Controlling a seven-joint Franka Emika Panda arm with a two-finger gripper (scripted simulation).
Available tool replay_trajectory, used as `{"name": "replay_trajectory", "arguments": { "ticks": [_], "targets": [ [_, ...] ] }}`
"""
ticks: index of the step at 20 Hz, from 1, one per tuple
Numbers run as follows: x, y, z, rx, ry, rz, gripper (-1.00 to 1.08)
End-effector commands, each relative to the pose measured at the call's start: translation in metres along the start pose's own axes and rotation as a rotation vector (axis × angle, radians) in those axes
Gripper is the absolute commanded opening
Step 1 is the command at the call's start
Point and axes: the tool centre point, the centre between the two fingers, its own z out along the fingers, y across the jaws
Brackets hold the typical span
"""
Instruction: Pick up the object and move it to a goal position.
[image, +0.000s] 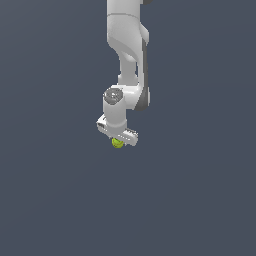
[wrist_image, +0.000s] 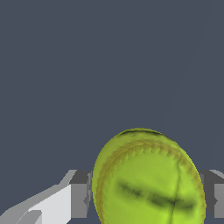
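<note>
The gripper sits closed around the ball, which is wedged between its fingers, pads touching either side. It looks firm with a smooth cover and raised, stitched seams, so pinching across the widest middle probably holds best.

All I get behind everything is one flat slate-blue backdrop, the same plain tone in the exterior view and the wrist view. I can't make out any wall, floor edge, furniture or window in it. The light is even, with only faint diagonal shading
</note>
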Motion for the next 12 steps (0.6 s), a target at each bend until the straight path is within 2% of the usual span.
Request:
{"name": "replay_trajectory", "arguments": {
  "ticks": [1, 7, 12],
  "targets": [
    [0.001, -0.002, -0.006, 0.001, 0.002, 0.000, -1.00],
    [0.002, -0.009, -0.035, 0.001, 0.002, 0.000, -1.00],
    [0.005, -0.018, -0.074, 0.000, 0.002, 0.001, -1.00]
  ]
}}
